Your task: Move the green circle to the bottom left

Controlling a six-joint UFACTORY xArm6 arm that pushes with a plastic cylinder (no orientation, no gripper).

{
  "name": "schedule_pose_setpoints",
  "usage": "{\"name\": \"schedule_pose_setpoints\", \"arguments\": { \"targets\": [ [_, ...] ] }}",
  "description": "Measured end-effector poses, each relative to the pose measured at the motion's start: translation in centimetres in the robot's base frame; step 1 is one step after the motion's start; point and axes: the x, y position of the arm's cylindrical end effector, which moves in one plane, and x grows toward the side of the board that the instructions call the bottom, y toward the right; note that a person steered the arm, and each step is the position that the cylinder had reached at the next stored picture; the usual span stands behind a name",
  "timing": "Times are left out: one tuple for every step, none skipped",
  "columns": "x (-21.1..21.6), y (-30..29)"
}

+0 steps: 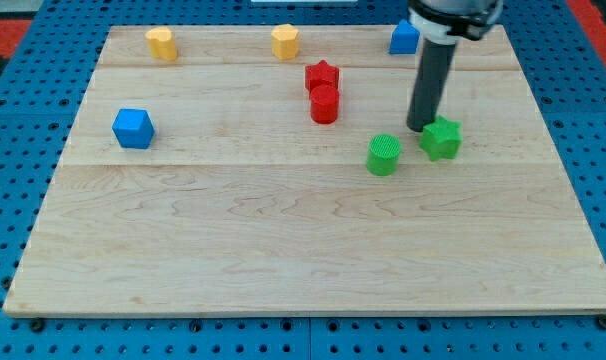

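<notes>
While my tip [420, 127] rests on the wooden board [283, 250], it sits just at the upper-left edge of the green star [441, 138], seemingly touching it, and a little up and to the view's right of the green circle [384, 155], with a small gap between me and that circle. I have no jaws to release or clench, only this rod, so nothing is grasped; anything I move, I move by shoving. The circle stands right of the board's middle, well apart from the bottom left corner where it belongs, so I judge the task barely begun. My worry is the star: if I sweep toward the circle from here without first coming clear, I may drag the star along or knock it into the circle and send both off line. An off-centre push could also let the round block roll off my tip and drift toward the view's bottom edge instead of the corner. The red star [322, 75] and red cylinder [325, 104] lie above the likely path, and the blue cube [133, 128] sits far left; a push angled too high could graze it.
</notes>
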Motion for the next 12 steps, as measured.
{"name": "schedule_pose_setpoints", "arguments": {
  "targets": [
    [-0.1, -0.2],
    [-0.2, -5.4],
    [-0.2, -6.8],
    [-0.2, -7.6],
    [-0.2, -8.0],
    [-0.2, -8.3],
    [-0.2, -8.5],
    [-0.1, -8.6],
    [4.4, -9.9],
    [5.3, -10.3],
    [3.8, -10.4],
    [0.3, -7.4]
  ]
}}
